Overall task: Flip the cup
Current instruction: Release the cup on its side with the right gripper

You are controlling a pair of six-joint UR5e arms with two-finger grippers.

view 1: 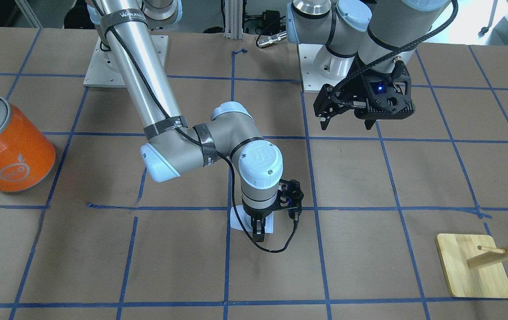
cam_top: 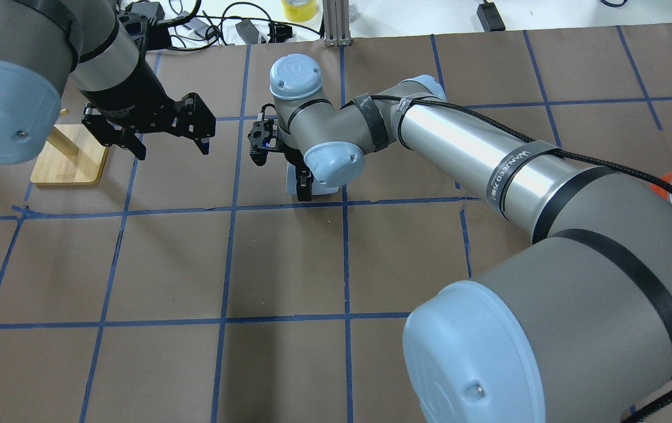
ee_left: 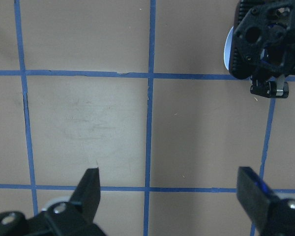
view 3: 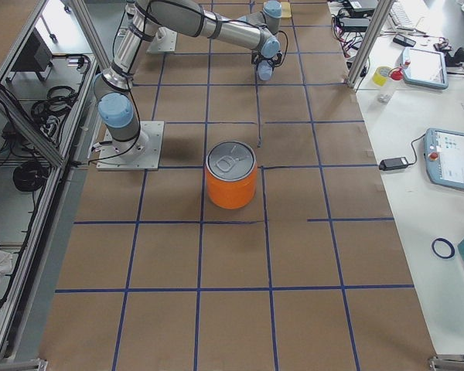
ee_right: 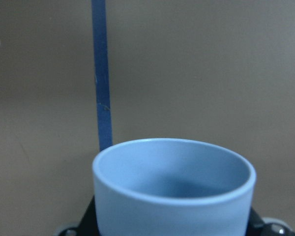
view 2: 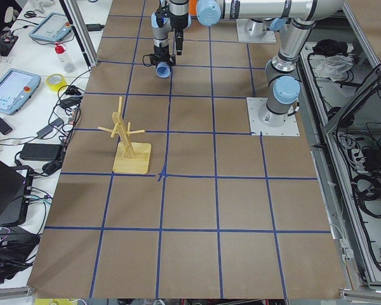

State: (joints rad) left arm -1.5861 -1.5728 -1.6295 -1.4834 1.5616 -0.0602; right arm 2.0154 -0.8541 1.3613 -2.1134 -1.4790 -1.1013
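Clasping in the right gripper (view 1: 258, 231) a small, smooth, pale blue-white tapered cup (ee_right: 173, 187) beside a blue tape line (ee_right: 102, 73) at the middle of the table (view 1: 369, 249), baring its blue inside in the right wrist and left views, the arm mostly hiding it overhead, and holding the left gripper (ee_left: 169, 189) spread wide, empty.

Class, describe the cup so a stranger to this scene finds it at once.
Follow the long silver right arm down to mid-table, where its jaws hold the cup. It is small, handleless and pale blue, far smaller than the orange can.
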